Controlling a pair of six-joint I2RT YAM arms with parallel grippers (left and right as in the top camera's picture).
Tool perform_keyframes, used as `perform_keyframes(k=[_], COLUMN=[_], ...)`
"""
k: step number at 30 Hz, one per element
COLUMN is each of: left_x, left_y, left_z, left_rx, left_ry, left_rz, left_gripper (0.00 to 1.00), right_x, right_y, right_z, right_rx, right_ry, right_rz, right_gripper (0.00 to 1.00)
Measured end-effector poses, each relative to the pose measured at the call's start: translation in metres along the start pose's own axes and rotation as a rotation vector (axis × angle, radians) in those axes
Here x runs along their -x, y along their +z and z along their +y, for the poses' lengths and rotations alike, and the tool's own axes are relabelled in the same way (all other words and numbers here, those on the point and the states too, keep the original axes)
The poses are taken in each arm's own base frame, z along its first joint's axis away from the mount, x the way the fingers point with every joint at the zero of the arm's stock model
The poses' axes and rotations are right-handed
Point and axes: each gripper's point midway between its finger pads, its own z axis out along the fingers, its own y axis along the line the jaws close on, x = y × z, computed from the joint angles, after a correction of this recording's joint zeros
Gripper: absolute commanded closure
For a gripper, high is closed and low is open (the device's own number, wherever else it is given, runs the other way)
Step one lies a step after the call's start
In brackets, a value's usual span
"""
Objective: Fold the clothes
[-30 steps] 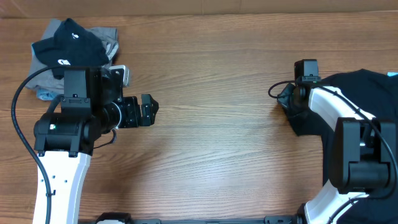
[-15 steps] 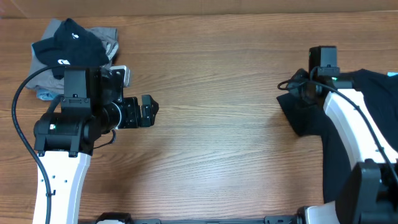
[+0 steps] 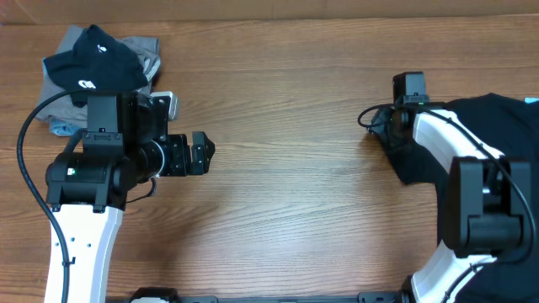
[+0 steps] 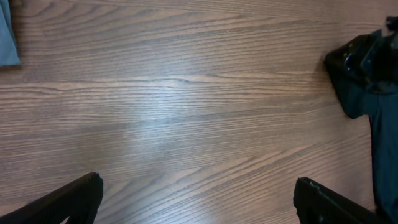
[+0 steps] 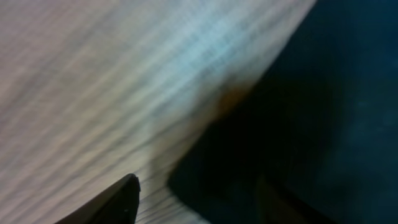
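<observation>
Black T-shirt (image 3: 514, 126) lies bunched at the right end of the wooden counter (image 3: 295, 194), running off the right edge of the overhead view. It is plain dark cloth with no print showing, and one rumpled corner pokes out toward the middle. The right arm partly covers it. At the far left corner sits a heap of clothing: a smaller black garment (image 3: 88, 63) with a white logo, resting on grey cloth (image 3: 145, 52). Only the overhead view takes in most of that heap. The left wrist view catches just a sliver of the grey cloth at its top-left corner, plus the T-shirt's corner at its right side.

The right pincer (image 3: 389, 128) is down at that corner of the T-shirt. Its own camera is blurred, yet shows the fingers (image 5: 118, 199) apart, with the cloth's edge between them; I cannot tell whether they touch it. The left pincer (image 4: 199, 205) hangs over bare wood, well apart from the T-shirt, jaws spread wide and empty.
</observation>
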Motion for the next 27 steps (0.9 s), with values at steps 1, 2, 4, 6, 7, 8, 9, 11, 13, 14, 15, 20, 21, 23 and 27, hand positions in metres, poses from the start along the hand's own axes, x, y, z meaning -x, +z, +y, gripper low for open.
perform_keyframes(k=[1, 2, 4, 6, 7, 8, 9, 11, 13, 14, 15, 20, 21, 23, 27], left_x=[0.0, 0.0, -0.001, -0.001, -0.001, 0.0, 0.0, 0.0, 0.0, 0.0, 0.0, -0.001, -0.001, 0.005, 0.031], left_y=[0.0, 0.0, 0.0, 0.0, 0.0, 0.0, 0.0, 0.0, 0.0, 0.0, 0.0, -0.002, -0.004, -0.013, -0.047], left_z=[0.0, 0.0, 0.0, 0.0, 0.0, 0.0, 0.0, 0.0, 0.0, 0.0, 0.0, 0.0, -0.001, -0.005, -0.017], left_rx=[0.0, 0.0, 0.0, 0.0, 0.0, 0.0, 0.0, 0.0, 0.0, 0.0, 0.0, 0.0, 0.001, -0.001, -0.003], left_ry=[0.0, 0.0, 0.0, 0.0, 0.0, 0.001, 0.001, 0.001, 0.002, 0.005, 0.009, 0.046, 0.055, 0.07, 0.111], left_rz=[0.002, 0.002, 0.003, 0.003, 0.002, 0.002, 0.002, 0.001, 0.001, 0.001, 0.001, 0.005, 0.005, -0.014, -0.114], left_gripper=[0.0, 0.0, 0.0, 0.0, 0.0, 0.0, 0.0, 0.0, 0.01, 0.01, 0.0, 0.0, 0.0, 0.0, 0.0], right_x=[0.0, 0.002, 0.002, 0.0, -0.001, -0.002, -0.003, -0.006, -0.012, -0.014, -0.012, 0.032, 0.038, 0.039, -0.008], right_y=[0.002, 0.002, 0.003, 0.004, 0.004, 0.004, 0.004, 0.001, -0.004, -0.008, -0.017, -0.095, -0.115, -0.164, -0.216], right_z=[0.0, 0.002, 0.0, -0.004, -0.006, -0.009, -0.011, -0.015, -0.022, -0.024, -0.024, 0.016, 0.026, 0.056, 0.117], right_rx=[-0.003, 0.004, -0.008, -0.026, -0.035, -0.045, -0.052, -0.077, -0.109, -0.122, -0.124, 0.035, 0.075, 0.175, 0.329], right_ry=[0.0, -0.001, 0.01, 0.012, 0.018, 0.023, 0.024, 0.021, 0.018, 0.016, 0.016, -0.044, -0.071, -0.156, -0.357], right_rz=[-0.002, -0.01, -0.008, -0.004, 0.001, 0.005, 0.009, 0.029, 0.056, 0.066, 0.06, -0.113, -0.157, -0.249, -0.295], right_gripper=[0.49, 0.57, 0.82, 0.96, 0.96, 0.96, 0.96, 0.96, 0.96, 0.96, 0.96, 0.96, 0.96, 0.96, 0.96])
